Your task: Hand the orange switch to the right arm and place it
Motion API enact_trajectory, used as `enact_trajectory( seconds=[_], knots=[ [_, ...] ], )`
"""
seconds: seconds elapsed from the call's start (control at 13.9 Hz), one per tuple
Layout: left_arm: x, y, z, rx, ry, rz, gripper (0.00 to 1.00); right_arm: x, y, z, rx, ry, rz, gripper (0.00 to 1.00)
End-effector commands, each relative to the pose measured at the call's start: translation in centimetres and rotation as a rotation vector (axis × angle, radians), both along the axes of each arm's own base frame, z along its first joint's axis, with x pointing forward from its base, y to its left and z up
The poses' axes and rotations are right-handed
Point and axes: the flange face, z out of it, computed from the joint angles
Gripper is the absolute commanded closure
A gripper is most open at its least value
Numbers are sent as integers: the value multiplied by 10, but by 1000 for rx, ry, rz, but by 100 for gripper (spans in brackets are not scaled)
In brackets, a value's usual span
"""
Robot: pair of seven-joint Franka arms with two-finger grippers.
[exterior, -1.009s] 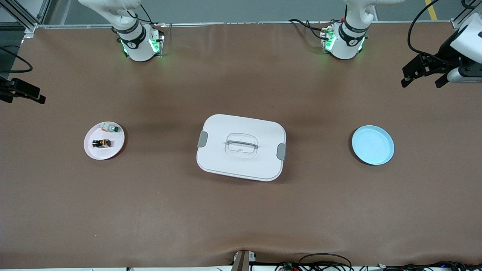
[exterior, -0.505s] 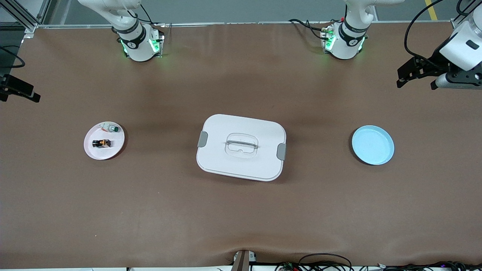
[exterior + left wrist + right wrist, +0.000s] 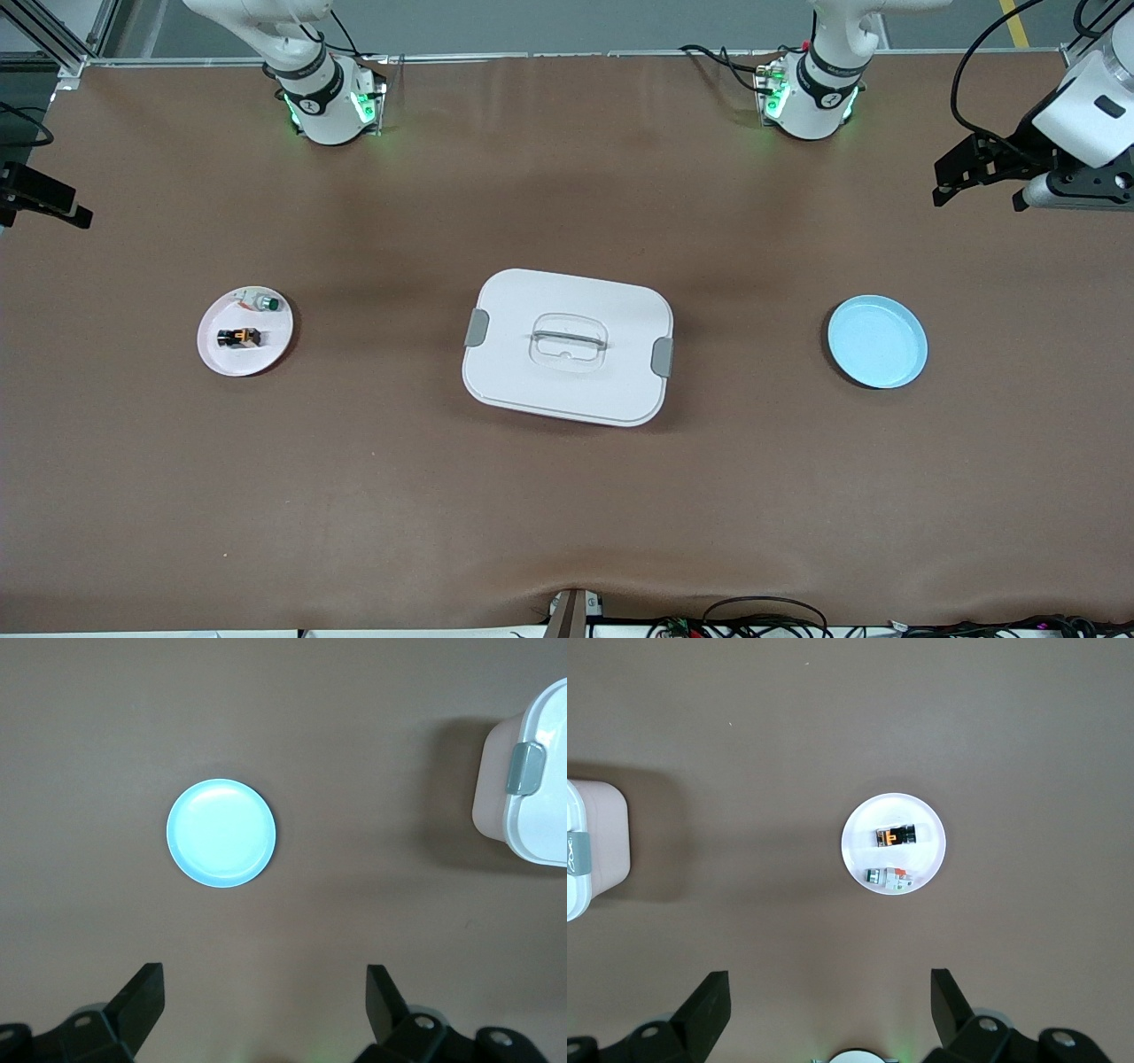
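Toward the right arm's end of the desk, the right claw (image 3: 44, 199) hangs with fingers apart, well clear of the white plate (image 3: 276, 347). On that plate the orange switch (image 3: 239, 337) lies, long axis running along the desk's length, just nearer the front camera than a green-capped part (image 3: 266, 303). The right arm is plainly the closer one. Between plates sits a white lidded box (image 3: 567, 346). Above the desk's other end, past the blue plate (image 3: 877, 342), the left claw (image 3: 983, 177) waits, fingers apart.
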Motion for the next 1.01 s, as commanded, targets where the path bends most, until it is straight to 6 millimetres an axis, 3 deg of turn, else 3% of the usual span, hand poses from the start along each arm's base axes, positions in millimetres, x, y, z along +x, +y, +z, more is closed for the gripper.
enact_trajectory(
  seconds=[0.0, 0.94],
  knots=[
    [0, 0, 7, 25, 4, -22, 0, -5, 1, 8, 7, -3, 4, 0],
    [0, 1, 7, 23, 4, -19, 0, -5, -6, 14, -32, -34, -5, 0]
  ],
)
